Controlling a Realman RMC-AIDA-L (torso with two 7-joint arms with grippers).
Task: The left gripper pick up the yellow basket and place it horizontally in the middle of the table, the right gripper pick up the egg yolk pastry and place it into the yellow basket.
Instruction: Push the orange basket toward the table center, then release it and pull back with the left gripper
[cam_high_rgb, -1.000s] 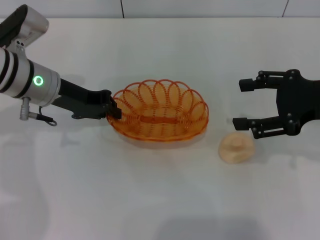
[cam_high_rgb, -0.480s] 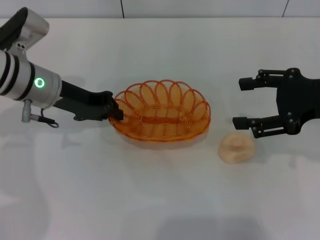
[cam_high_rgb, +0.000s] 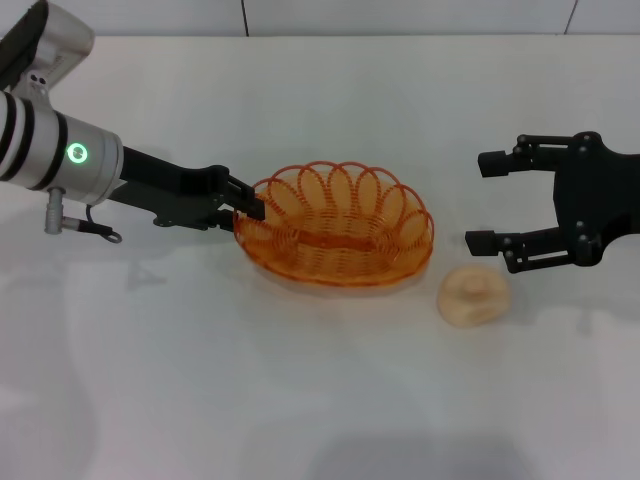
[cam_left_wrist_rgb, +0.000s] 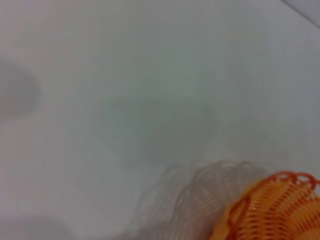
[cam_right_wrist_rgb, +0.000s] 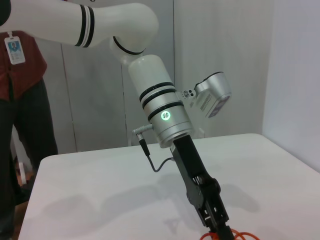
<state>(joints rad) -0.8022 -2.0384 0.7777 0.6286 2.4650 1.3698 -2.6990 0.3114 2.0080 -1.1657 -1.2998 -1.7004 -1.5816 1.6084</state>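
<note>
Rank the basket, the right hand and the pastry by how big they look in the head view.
1. Basket, clearly the largest.
2. Right hand, open, though it may sit nearer the camera.
3. Pastry, the smallest.

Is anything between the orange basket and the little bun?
No, just bare table. In the head view a white gap separates the basket from the bun; nothing sits there.

Orange basket (cam_high_rgb: 335, 225) beside cream pastry (cam_high_rgb: 473, 295)

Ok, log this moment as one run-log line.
left gripper: shut on yellow basket rim | right gripper: open, above egg yolk pastry | pastry: on table
</note>
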